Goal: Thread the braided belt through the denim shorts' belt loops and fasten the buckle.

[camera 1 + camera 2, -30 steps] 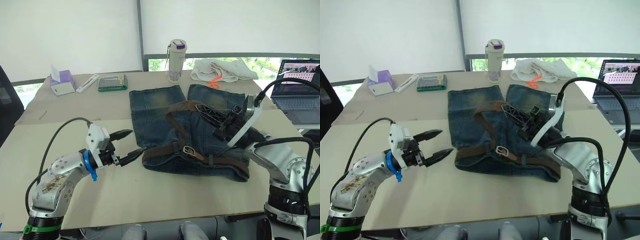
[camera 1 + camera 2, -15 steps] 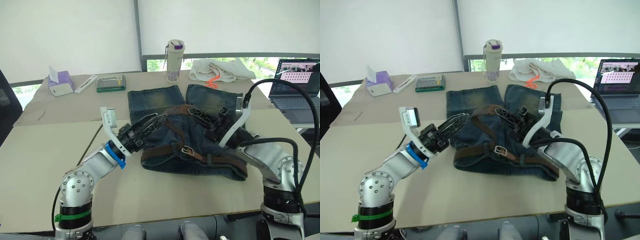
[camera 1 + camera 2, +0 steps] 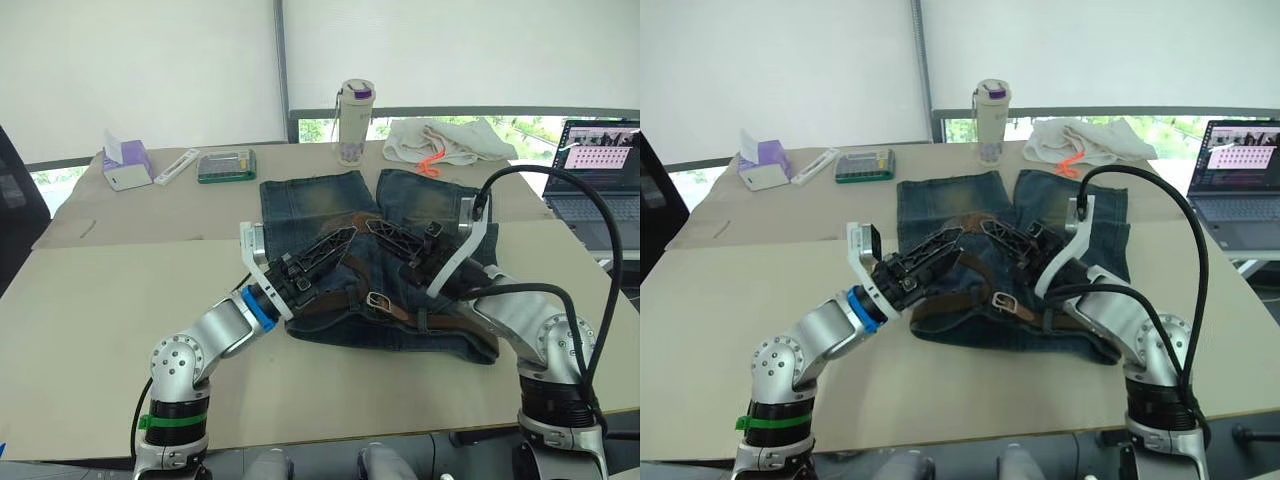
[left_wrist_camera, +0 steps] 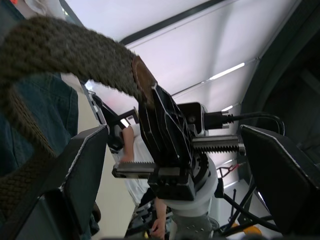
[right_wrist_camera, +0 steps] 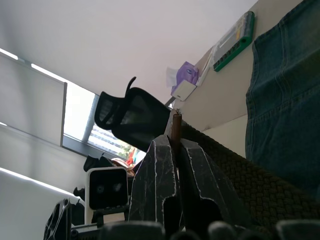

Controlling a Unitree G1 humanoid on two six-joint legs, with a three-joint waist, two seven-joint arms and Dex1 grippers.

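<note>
The denim shorts (image 3: 305, 200) lie flat mid-table, waistband toward me. The braided belt (image 3: 340, 300) runs along that waistband, and its silver buckle (image 3: 378, 299) rests on the denim. A belt loop (image 3: 421, 320) crosses the strap just right of the buckle. The belt's free part arches up over the shorts to its brown tip (image 4: 142, 80). My right gripper (image 3: 372, 227) is shut on that tip (image 5: 175, 127), held above the shorts. My left gripper (image 3: 343, 248) is open just left of the right one, its fingers (image 4: 85, 170) spread wide on either side of the tip without touching it.
Along the table's far side stand a bottle (image 3: 353, 108), a white cloth (image 3: 445, 140), a green box (image 3: 226, 165), a white bar (image 3: 176, 166) and a tissue box (image 3: 125, 165). An open laptop (image 3: 600, 170) sits at the far right. A black chair (image 3: 15, 210) is at the left edge.
My left arm swung in from the bare table left of the shorts to over them, its open gripper now at the belt tip. The right gripper edged left, still holding the tip.
</note>
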